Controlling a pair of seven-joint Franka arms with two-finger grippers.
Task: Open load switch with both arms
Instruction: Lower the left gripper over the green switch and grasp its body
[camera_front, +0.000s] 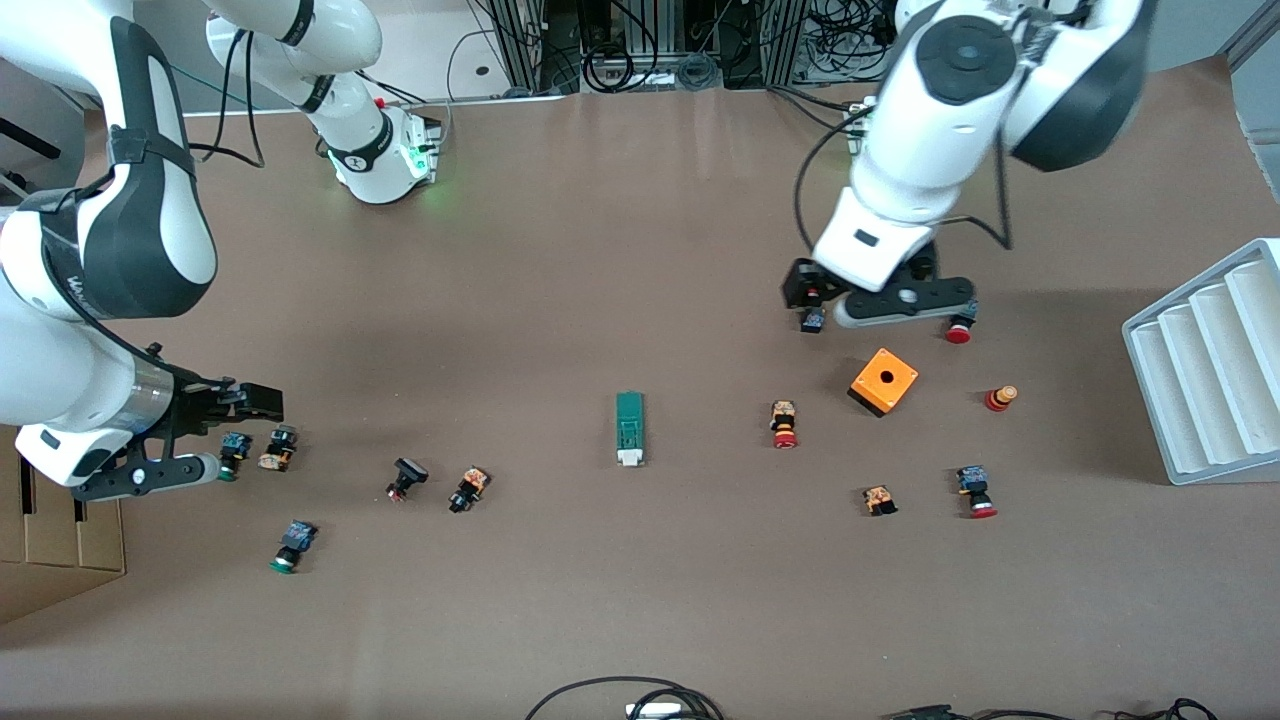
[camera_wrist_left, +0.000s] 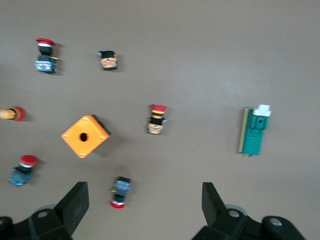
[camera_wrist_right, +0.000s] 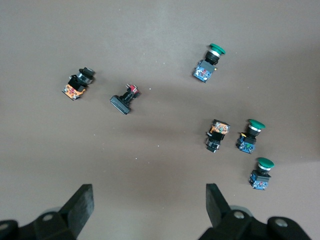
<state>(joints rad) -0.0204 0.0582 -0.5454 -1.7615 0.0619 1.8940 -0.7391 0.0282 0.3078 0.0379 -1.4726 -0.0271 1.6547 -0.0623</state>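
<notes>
Now my left gripper (camera_wrist_left: 145, 205) hangs spread wide over the table (camera_front: 560, 250) near the orange box (camera_front: 884, 381); my right gripper (camera_wrist_right: 148, 207), spread too, over green-capped buttons (camera_wrist_right: 209, 62). Switch (camera_front: 629, 428) lies untouched between.

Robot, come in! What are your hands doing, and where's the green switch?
Left gripper open, up by the orange box. Right gripper open, over push buttons at its end. Load switch mid-table, untouched. Nothing blocking it.

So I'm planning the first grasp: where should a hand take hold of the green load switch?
Judging by its pose, grip the green body of the load switch across its narrow sides, from above. It lies flat and alone, white slider nearest the front camera.
</notes>
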